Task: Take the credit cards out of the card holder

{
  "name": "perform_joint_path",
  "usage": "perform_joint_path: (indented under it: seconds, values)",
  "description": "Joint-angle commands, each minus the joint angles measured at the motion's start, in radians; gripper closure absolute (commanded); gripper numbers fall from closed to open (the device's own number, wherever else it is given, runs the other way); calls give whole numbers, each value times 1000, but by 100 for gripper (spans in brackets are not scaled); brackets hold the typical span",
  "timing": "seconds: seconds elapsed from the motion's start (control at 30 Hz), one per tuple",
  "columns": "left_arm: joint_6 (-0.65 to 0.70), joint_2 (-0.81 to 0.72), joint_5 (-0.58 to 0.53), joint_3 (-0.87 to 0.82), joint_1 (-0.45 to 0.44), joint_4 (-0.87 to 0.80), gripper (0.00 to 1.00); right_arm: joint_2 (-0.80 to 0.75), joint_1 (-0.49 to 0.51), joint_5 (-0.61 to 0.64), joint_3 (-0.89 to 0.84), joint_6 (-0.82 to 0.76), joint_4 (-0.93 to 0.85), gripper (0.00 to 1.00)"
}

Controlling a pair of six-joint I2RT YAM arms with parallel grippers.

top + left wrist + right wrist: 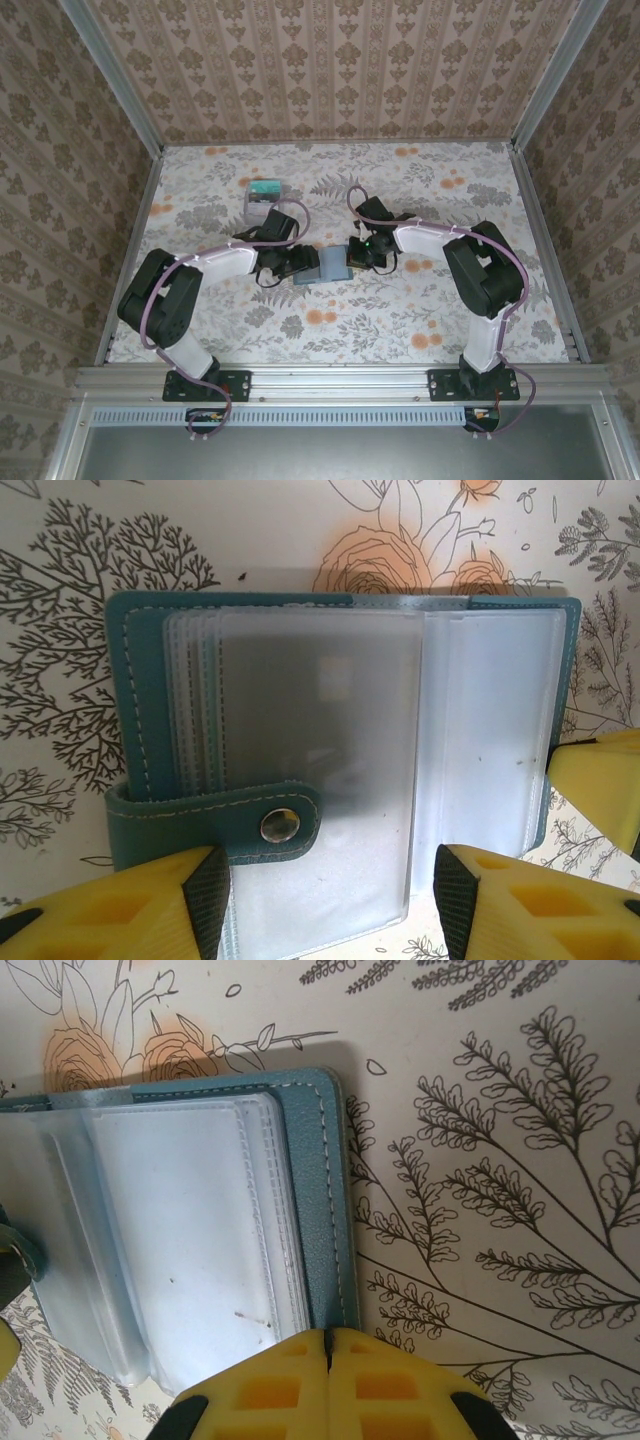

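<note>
Evidently your right tool (pixel 327 1345), pressed together, pins the card holder (pixel 140 700) flat for your spread left tool (pixel 327 890).

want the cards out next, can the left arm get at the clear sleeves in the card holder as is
Probably yes: the card holder lies open, and the left gripper stands open around the clear sleeves, though the strap lies partly across them. The right gripper sits shut at the far cover, aside.
</note>
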Motion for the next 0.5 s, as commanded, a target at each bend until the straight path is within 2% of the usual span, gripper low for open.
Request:
perform_joint_path:
  seconds: [0.0,0.47]
  values:
    - [35,13,18,12,-16,-57,40,28,5,9,0,-10,-17,100]
    - [74,70,80,85,-50,-41,36,35,8,1,-8,0,-13,100]
